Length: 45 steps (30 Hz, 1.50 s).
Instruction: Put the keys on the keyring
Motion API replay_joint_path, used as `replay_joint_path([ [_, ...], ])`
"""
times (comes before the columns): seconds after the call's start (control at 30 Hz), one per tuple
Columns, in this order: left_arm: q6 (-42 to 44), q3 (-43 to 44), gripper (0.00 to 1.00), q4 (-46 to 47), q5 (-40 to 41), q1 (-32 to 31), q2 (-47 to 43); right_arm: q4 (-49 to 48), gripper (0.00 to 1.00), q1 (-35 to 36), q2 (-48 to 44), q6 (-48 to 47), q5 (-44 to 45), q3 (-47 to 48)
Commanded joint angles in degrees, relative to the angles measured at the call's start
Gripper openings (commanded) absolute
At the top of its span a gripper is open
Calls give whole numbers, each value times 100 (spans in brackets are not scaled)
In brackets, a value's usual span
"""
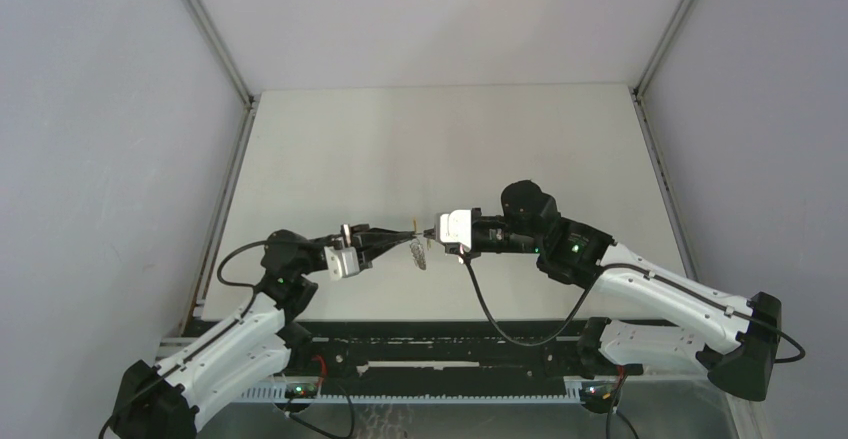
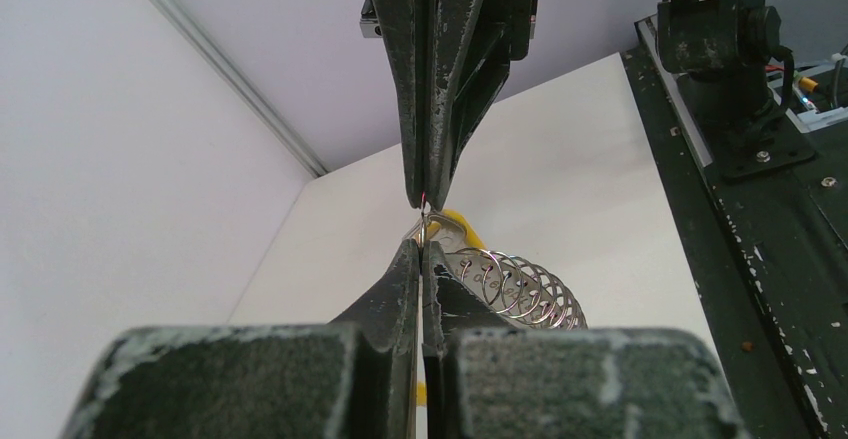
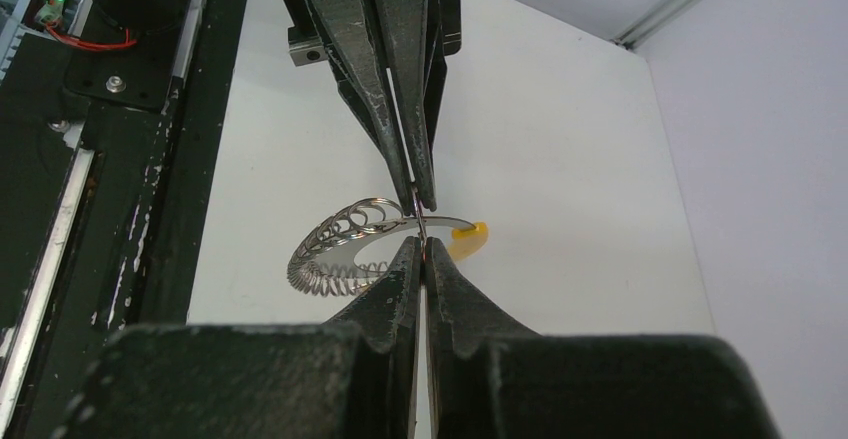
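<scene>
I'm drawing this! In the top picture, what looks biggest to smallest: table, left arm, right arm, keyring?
1. table
2. left arm and right arm: they look about alike, so no ranking between them
3. keyring, tiny

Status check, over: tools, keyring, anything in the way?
Left tool and right tool both shut, tip to tip, pinching the keyring in mid-air. Its yellow section shows beside the tips. Keys not in view. Nothing blocking.

The left fingers [image 2: 395,299] and the right fingers [image 3: 400,289] meet tip to tip above the near middle of the bench [image 1: 400,139]. The keyring [image 1: 418,251] sits right at that meeting point. Its coil spreads from the tips toward the arms' bases.
</scene>
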<state>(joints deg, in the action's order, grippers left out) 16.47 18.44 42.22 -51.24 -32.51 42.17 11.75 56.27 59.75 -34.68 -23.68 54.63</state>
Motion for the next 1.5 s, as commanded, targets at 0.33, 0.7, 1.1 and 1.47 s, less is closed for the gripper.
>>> replay_joint_path([
  [0.33,-96,-130,0,320,66,-27,5,-261,0,32,-45,101,-211,4],
  [0.7,-155,-152,0,425,54,-27,17,-364,0,57,24,154,-250,4],
  [1.1,-222,-147,0,507,-86,-27,39,-583,0,-35,100,310,-572,8],
  [1.47,-415,-209,0,797,-153,-27,42,-589,0,-186,174,391,-950,4],
])
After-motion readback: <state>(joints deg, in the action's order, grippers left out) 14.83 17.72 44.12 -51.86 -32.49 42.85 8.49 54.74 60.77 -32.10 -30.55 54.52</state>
